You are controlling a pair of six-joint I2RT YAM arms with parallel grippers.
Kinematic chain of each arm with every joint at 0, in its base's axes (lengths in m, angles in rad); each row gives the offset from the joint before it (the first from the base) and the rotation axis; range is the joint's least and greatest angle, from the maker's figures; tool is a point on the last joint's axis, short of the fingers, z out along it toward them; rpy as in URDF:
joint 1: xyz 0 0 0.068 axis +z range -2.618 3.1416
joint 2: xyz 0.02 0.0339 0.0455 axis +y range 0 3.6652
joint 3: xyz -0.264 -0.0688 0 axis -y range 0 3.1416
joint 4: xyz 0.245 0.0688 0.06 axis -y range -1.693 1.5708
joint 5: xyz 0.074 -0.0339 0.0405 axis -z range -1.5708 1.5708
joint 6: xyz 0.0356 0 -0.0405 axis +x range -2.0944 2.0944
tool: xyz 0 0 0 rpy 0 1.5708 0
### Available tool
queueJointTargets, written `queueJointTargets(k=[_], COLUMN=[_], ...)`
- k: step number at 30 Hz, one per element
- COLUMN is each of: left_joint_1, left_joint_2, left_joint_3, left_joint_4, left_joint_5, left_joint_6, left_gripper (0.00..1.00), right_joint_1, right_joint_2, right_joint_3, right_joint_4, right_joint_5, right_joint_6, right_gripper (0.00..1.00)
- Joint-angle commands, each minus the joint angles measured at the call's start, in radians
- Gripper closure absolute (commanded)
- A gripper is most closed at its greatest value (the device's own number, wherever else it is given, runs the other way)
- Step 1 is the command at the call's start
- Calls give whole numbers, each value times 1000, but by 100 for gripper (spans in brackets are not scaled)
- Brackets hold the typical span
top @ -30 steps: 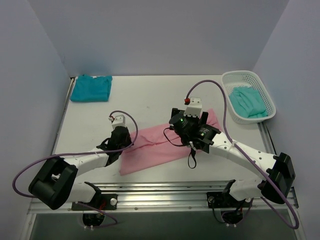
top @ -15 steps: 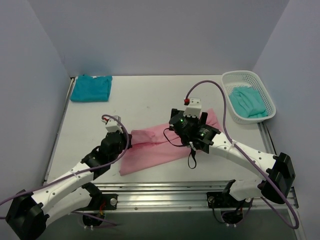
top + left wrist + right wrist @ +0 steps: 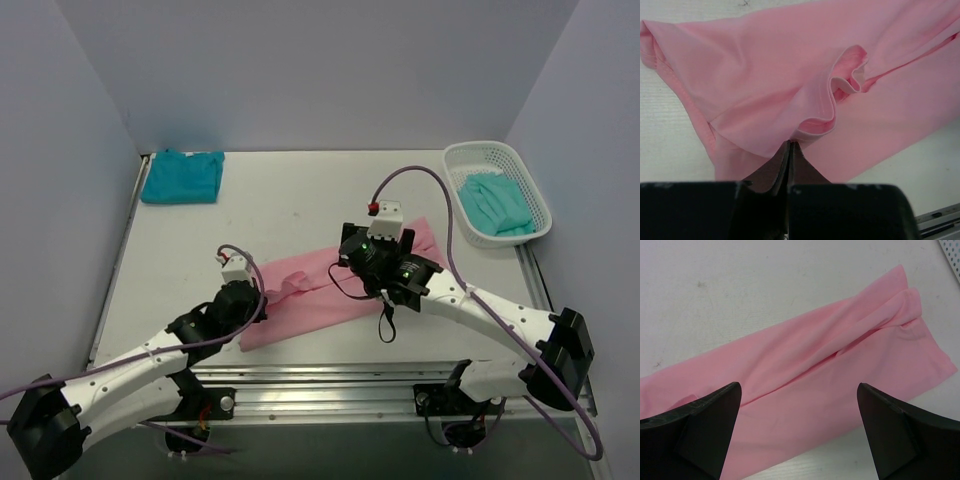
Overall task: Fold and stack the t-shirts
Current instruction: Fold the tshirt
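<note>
The light pink t-shirt (image 3: 320, 292) lies as a long folded strip across the near middle of the table. My left gripper (image 3: 264, 297) is shut on a raised fold of it (image 3: 820, 120), the fingertips (image 3: 790, 145) pinching the cloth edge so that it bunches into a ruffle. My right gripper (image 3: 797, 386) hovers open over the strip's right half (image 3: 840, 365), with nothing between its fingers. A folded deep teal t-shirt (image 3: 182, 176) lies at the back left corner. A paler mint-teal t-shirt (image 3: 492, 203) rests inside the basket.
The white mesh basket (image 3: 484, 146) stands at the back right edge. A metal rail (image 3: 330, 385) runs along the near edge between the arm bases. Purple cables loop over both arms, and a black strap (image 3: 385, 325) hangs from the right one.
My left arm has swung and its gripper has moved toward the near edge, drawing the pink shirt's left part into a ruffle. The right gripper has barely shifted and stays open.
</note>
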Motion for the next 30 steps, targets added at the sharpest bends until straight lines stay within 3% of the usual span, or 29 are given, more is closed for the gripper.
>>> queueJointTargets(k=[1, 10, 18, 20, 21, 22, 24, 30], left_joint_1=[-21, -167, -271, -294, -312, -316, -326, -334], left_joint_2=[91, 277, 275, 252, 228, 211, 150, -13], left_joint_3=[71, 177, 241, 270, 280, 286, 275, 232], left_joint_4=[-51, -129, -287, -382, -448, -468, -498, -521], left_joint_5=[23, -11, -65, -94, -130, -140, -152, -165], left_joint_6=[-26, -32, -86, -133, -153, -182, -192, -209], left_gripper=[98, 98, 96, 76, 58, 32, 3, 6], right_joint_1=[15, 23, 43, 47, 47, 47, 50, 70], right_joint_2=[-38, -78, -84, -76, -67, -59, -35, 59], right_joint_3=[-5, -45, -59, -57, -59, -59, -54, -1], right_joint_4=[-15, -45, -49, -41, -36, -23, -7, 48], right_joint_5=[17, 31, 28, 24, 23, 15, 3, -17], right_joint_6=[24, 64, 93, 96, 97, 97, 94, 74], right_gripper=[4, 4, 4, 5, 5, 4, 4, 5])
